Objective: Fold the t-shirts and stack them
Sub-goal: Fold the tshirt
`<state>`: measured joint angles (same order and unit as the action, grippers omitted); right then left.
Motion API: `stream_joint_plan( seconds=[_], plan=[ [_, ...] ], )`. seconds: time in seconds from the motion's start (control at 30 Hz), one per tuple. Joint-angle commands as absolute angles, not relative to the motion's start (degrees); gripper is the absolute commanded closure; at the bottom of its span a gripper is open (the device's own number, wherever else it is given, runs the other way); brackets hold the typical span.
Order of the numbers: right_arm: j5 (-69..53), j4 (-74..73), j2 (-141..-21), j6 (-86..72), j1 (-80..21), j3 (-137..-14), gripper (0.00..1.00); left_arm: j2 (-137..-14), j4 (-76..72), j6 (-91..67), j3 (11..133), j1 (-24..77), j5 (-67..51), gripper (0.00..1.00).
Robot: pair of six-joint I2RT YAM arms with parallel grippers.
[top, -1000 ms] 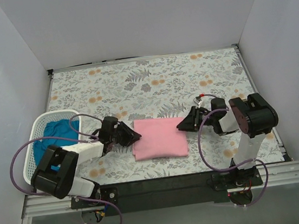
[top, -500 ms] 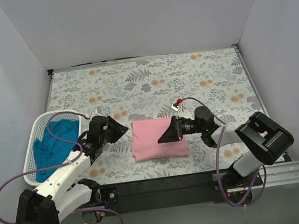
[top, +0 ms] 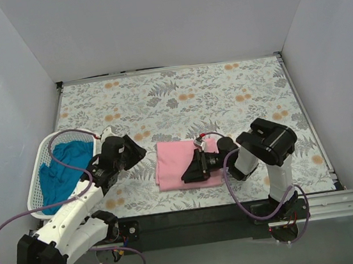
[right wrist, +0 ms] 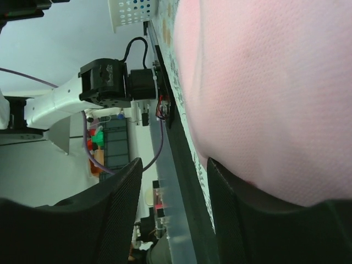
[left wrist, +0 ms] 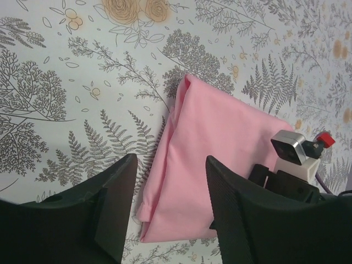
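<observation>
Though apart, two t-shirts (top: 173,164), one basket (top: 39,167)

Noting a white lattice basket (top: 67,133) standing on the left side of the table, toward the near edge. Seeing a patterned tablecloth (top: 192,98) lying flat across the whole surface, showing grey ferns and orange blossoms on a pale ground. Finding plain pale walls (top: 163,24) closing in the left, far and right sides. Spotting a dark rail (top: 193,219) running along the near edge, sitting just beside a metal frame (top: 340,205).
</observation>
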<state>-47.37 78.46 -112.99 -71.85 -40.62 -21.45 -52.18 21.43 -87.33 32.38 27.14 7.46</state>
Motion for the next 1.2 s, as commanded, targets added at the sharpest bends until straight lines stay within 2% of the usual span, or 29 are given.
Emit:
stream_joint_plan(
  seconds=[0.0, 0.1, 0.23, 0.33, 0.4, 0.5, 0.73, 0.97, 1.17],
  plan=[
    [-45.0, 74.9, -106.3, -67.2, -40.3, -20.5, 0.42, -52.2, 22.7, -83.5, 35.9, 27.1, 9.9, 0.47],
    [-43.2, 63.1, -96.3, -61.3, -39.0, -22.7, 0.42, -54.6, 22.7, -79.9, 39.4, 27.1, 11.5, 0.39],
    [-36.9, 29.7, -84.4, -43.9, -36.7, -28.5, 0.42, -57.3, 21.9, -74.4, 44.3, 27.1, 14.8, 0.27],
    [-27.8, 7.4, -77.3, -32.9, -35.1, -34.3, 0.42, -59.5, 20.0, -69.6, 47.5, 27.1, 17.6, 0.25],
    [-17.4, -8.3, -73.8, -25.9, -34.7, -39.2, 0.41, -60.7, 18.6, -68.0, 48.9, 27.1, 18.6, 0.21],
    [-7.7, -20.2, -70.8, -21.6, -34.1, -42.4, 0.41, -63.5, 18.5, -66.8, 49.2, 27.1, 18.2, 0.20],
    [-7.8, -25.3, -67.4, -21.5, -33.1, -41.1, 0.43, -63.7, 18.5, -67.1, 45.6, 27.1, 14.1, 0.20],
    [-9.2, -23.1, -72.4, -22.6, -33.1, -39.8, 0.46, -62.8, 19.1, -66.2, 44.4, 27.1, 12.5, 0.20],
    [-12.8, -19.8, -77.2, -22.9, -33.1, -39.4, 0.53, -65.5, 20.0, -66.4, 45.1, 27.1, 9.0, 0.23]
  ],
)
